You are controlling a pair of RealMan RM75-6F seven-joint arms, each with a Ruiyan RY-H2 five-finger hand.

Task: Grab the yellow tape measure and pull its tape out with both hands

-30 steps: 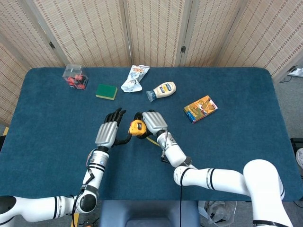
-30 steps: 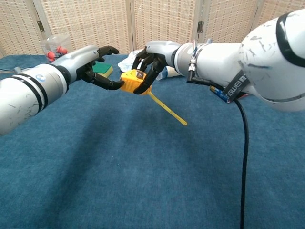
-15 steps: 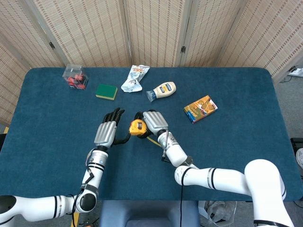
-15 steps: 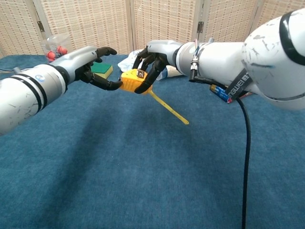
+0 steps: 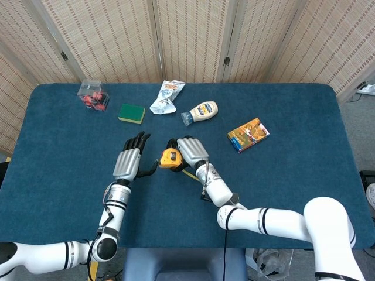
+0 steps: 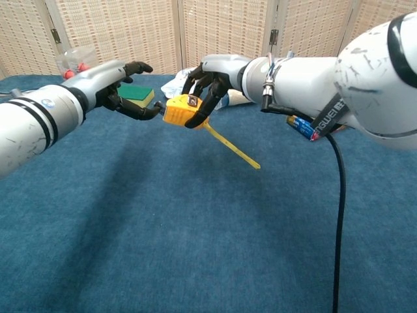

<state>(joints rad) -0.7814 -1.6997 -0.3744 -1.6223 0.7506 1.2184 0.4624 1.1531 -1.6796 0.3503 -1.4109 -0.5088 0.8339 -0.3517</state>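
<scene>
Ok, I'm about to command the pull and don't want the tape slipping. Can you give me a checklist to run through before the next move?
1. Case held: ok. The right hand holds the yellow tape measure above the table.
2. Tape end gripped: not ok. The left hand has a fingertip at the case's left edge, but no pinch on a tape tip shows.
3. Loose yellow strip: not ok. It hangs from the case down to the right, away from the left hand.
4. Pull path to the left: ok. The green sponge and clear box lie farther back.
5. Both hands visible in both views: ok.
</scene>
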